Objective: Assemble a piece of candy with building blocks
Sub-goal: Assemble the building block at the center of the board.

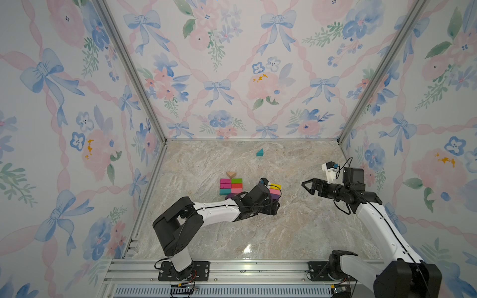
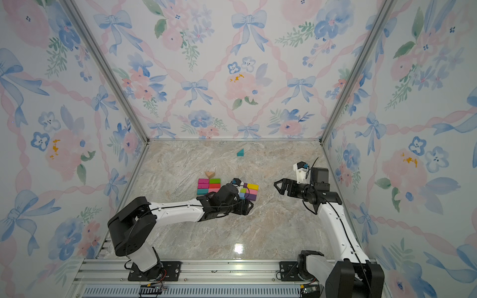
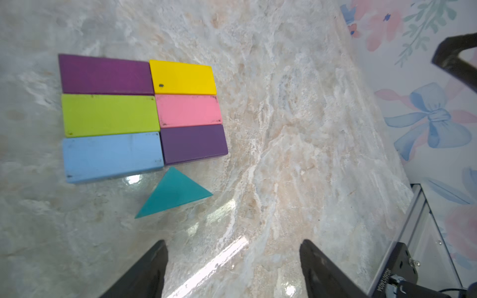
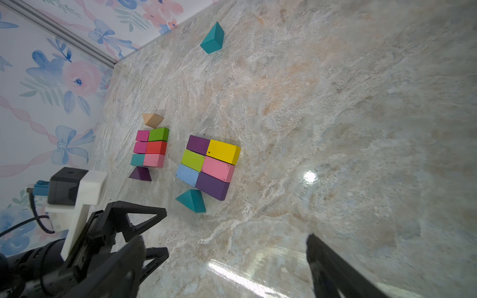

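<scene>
We see the building blocks (image 1: 225,186) in two flat groups on the marble table (image 1: 258,232), plus one stray. Toward the left edge, six bricks lie packed in two columns: a magenta brick (image 4: 142,135) beside a green brick (image 4: 158,134), a second magenta brick (image 4: 140,147) beside a red brick (image 4: 156,147), and a teal brick (image 4: 137,160) beside a pale pink brick (image 4: 154,160). A tan prism (image 4: 152,120) lies just off that group's far side, a purple prism (image 4: 140,174) just off its near side. Near the table's middle, the other group pairs a plum brick (image 3: 105,74) with a yellow brick (image 3: 183,77), a lime brick (image 3: 109,114) with a pink brick (image 3: 189,111), and a blue brick (image 3: 112,156) with a violet brick (image 3: 193,144). A teal prism (image 3: 174,193) lies just beside its near side, tip toward the blue-violet seam; we cannot tell whether it touches. A second teal prism (image 1: 260,152) sits alone near the far edge. The left gripper (image 3: 232,242) hangs over the table on the near side of the teal prism, fingers spread, nothing between them. The right gripper (image 4: 224,238) hangs toward the right edge, well apart from every block, fingers wide and empty.
</scene>
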Motion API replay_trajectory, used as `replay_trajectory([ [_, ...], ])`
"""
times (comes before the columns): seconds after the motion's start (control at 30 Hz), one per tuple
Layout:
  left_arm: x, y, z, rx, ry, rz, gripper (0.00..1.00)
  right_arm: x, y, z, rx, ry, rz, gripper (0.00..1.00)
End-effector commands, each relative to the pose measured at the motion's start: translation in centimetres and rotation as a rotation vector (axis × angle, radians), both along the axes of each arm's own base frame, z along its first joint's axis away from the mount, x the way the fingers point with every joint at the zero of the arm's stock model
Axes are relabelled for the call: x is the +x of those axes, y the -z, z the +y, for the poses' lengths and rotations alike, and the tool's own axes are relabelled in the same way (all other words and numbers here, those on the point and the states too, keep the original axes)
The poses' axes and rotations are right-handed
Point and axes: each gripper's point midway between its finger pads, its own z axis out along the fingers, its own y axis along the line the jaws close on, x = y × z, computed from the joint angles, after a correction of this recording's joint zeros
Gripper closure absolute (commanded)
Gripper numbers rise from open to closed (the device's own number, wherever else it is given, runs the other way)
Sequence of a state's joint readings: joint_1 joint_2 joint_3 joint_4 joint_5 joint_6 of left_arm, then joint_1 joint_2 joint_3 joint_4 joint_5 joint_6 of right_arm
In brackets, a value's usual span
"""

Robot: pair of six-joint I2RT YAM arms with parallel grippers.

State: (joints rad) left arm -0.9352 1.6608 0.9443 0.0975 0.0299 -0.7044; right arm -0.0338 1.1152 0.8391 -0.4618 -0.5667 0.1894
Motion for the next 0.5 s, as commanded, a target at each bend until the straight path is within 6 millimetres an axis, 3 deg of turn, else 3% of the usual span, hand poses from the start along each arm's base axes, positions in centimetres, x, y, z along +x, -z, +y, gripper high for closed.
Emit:
replay_trajectory([
  [0.0, 0.7, -2.5, 1.0, -0.017, 0.041, -0.061, 0.13, 1.7, -0.6, 1.8, -0.055, -0.059, -0.008, 0.02],
  [0.17, 3.7, -5.5, 3.9, -0.052, -0.031, -0.105, 0.07, 5.8, 0.4, 4.8, -0.147, -0.136, 0.035, 0.02],
  [0.3, 7.1, -6.9, 6.8, -0.025, -0.095, -0.165, 0.02, 10.1, 2.7, 7.5, -0.184, -0.19, 0.088, 0.03],
  [0.47, 10.7, -7.9, 8.1, -0.02, -0.107, -0.191, 0.02, 15.0, 5.3, 10.5, -0.205, -0.227, 0.132, 0.04],
])
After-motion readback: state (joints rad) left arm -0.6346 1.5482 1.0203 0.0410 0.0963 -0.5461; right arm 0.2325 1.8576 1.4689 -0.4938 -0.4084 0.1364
